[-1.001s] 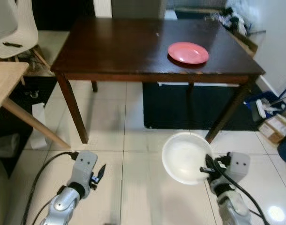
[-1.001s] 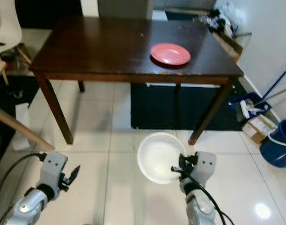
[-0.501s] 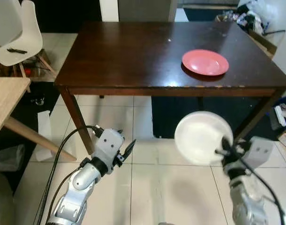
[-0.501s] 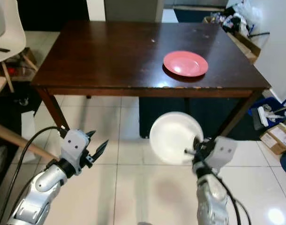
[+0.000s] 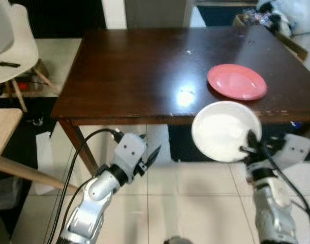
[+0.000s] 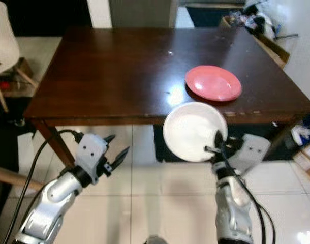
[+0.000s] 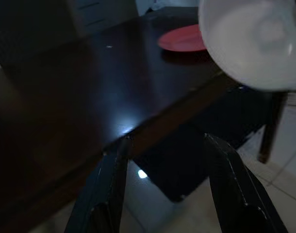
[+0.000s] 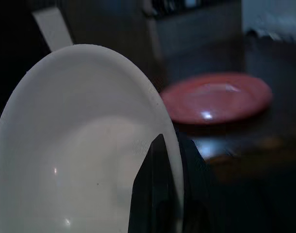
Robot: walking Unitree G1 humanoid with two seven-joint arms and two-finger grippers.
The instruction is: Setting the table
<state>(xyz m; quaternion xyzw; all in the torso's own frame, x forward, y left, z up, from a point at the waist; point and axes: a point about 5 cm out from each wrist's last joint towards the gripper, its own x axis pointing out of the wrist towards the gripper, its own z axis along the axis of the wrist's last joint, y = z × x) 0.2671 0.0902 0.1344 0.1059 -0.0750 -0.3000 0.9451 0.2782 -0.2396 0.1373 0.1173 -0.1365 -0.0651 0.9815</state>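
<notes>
A white bowl [image 5: 223, 129] hangs in the air at the near edge of the dark wooden table [image 5: 140, 66], with my right gripper [image 5: 248, 144] shut on its rim. The bowl [image 8: 80, 145] tilts toward me, one black finger inside its rim. A red plate [image 5: 237, 81] lies on the table's right side, just beyond the bowl. My left gripper [image 5: 149, 156] stands open and holds nothing, below the table's front edge near its left leg. Along the open left fingers [image 7: 109, 189] the table edge, the red plate [image 7: 182, 39] and the white bowl [image 7: 250, 43] come into sight.
A white chair [image 5: 12, 40] stands at the far left beside a light wooden table corner [image 5: 2, 137]. Clutter and a box [image 5: 277, 20] sit past the table's far right corner. White floor tiles [image 5: 185, 203] lie under my arms.
The camera has come closer to the table. My right gripper has carried the white bowl up and forward to the table's near edge. My left arm has risen toward the table.
</notes>
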